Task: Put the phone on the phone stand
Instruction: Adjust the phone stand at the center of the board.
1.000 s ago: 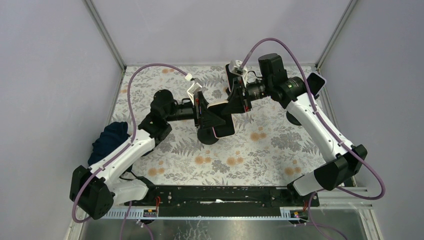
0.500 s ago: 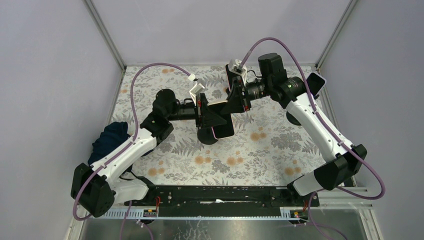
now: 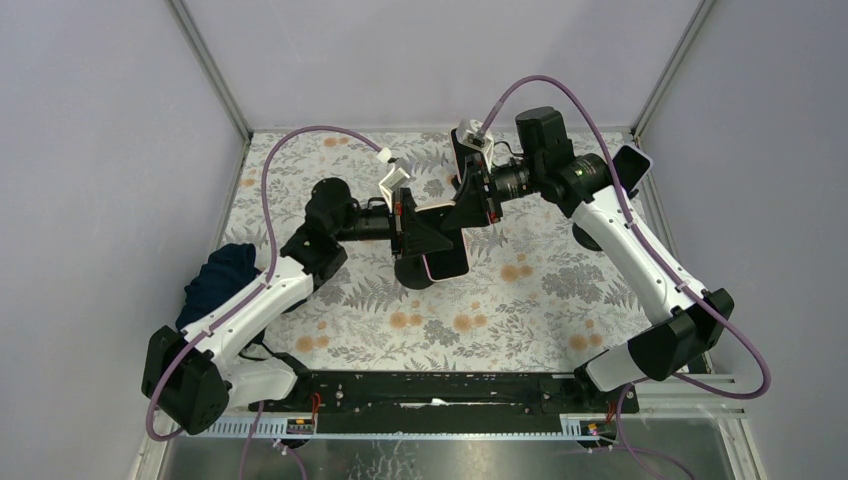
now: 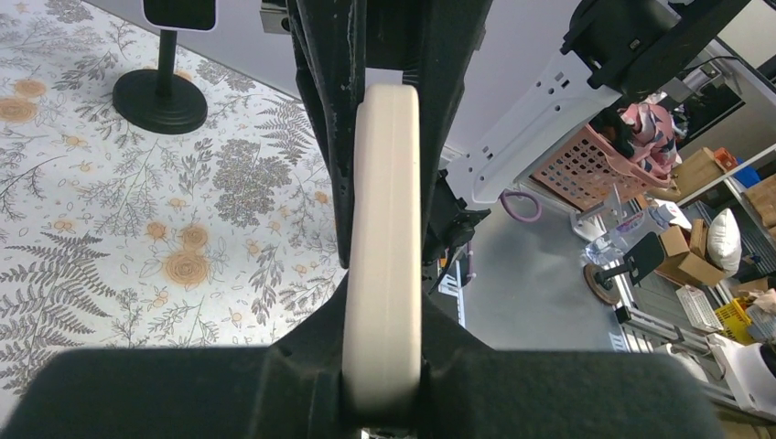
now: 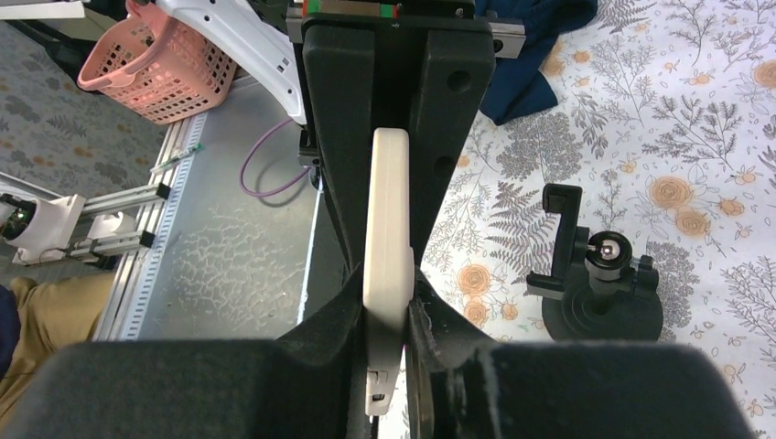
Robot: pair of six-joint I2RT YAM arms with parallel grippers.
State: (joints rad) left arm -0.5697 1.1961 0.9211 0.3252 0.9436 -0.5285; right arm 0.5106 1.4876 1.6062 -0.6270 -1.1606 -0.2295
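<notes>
1. The left gripper [image 4: 382,338] was clamped narrowly on the cream-cased, dark-screened flat phone [image 4: 384,183]. Its fingers pressed both faces at one end.
2. The right gripper [image 5: 389,320] was closed on the opposite end of the same phone in the same way.
3. The phone hung in the air between the two arms, edge-on to both wrist cameras and clear of the floral-printed tablecloth [image 3: 520,300].
4. The black phone stand with a round base and clamp cradle [image 5: 590,274] stood upright on the cloth, near the phone but apart from it. From above, the phone overlapped the base.
5. A second black stand carrying another phone [image 4: 178,11] stood near the table's right edge.
6. A crumpled dark blue cloth [image 3: 215,280] lay at the left edge.
</notes>
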